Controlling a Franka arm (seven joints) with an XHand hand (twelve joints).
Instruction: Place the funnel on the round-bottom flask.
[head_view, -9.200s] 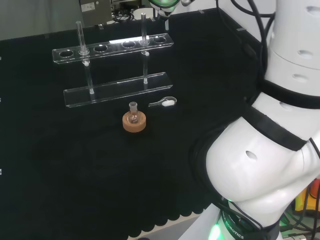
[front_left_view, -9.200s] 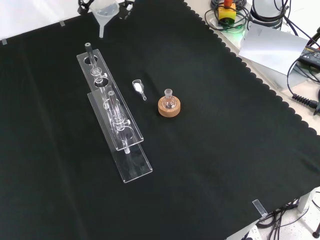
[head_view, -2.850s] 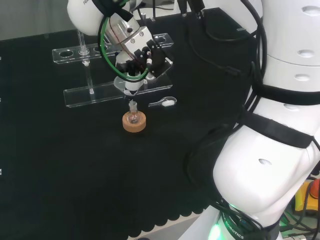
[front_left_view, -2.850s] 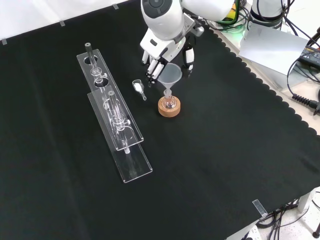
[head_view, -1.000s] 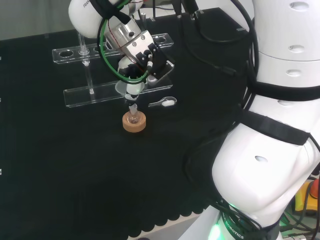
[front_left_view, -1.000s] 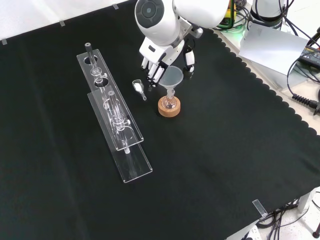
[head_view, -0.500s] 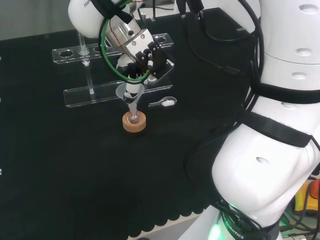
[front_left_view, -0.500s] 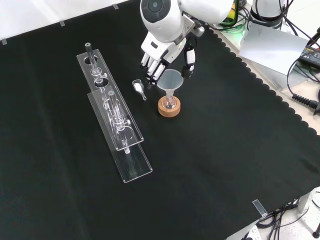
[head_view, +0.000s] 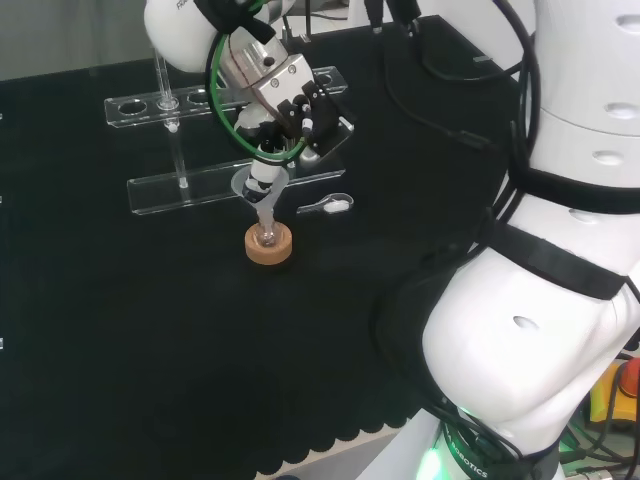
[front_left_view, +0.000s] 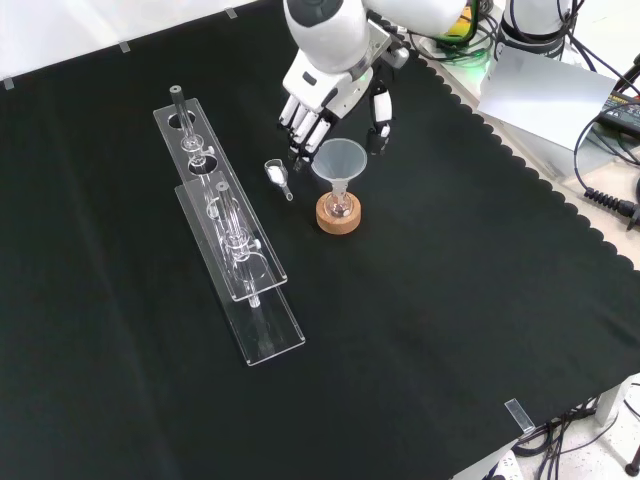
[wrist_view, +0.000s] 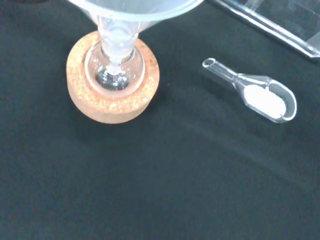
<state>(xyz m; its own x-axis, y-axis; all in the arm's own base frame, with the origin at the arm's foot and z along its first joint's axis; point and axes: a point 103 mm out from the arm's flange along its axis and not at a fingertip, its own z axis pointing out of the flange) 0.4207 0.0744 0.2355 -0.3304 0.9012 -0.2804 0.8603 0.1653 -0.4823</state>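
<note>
Since half a second ago the hand (front_left_view: 335, 100) has lifted a little up and away from the funnel (front_left_view: 340, 163) in the front view, and the funnel stands by itself. Its fingers (front_left_view: 302, 128) are spread and nearly straight, hanging just beyond the funnel's rim, the thumb (front_left_view: 380, 125) apart on the other side; nothing is pinched between them.

Taking the cork ring stand (front_left_view: 338, 213) as the landmark: the small round-bottom flask (wrist_view: 115, 75) sits in the hollow of the ring, clear glass with a short neck. The funnel's stem goes down into that neck, and its wide translucent cone opens directly above the ring. In the head view the funnel (head_view: 260, 190) leans slightly, its cone over the stand (head_view: 268, 245) and the hand (head_view: 285, 95) above and behind it.

Just beside the ring, on the black cloth (front_left_view: 450, 300), lies a clear scoop (wrist_view: 262, 97) holding a white powder, its handle pointing toward the ring. Farther from the ring in the head view stands a clear plastic test-tube rack (head_view: 235, 130) with upright tubes.
</note>
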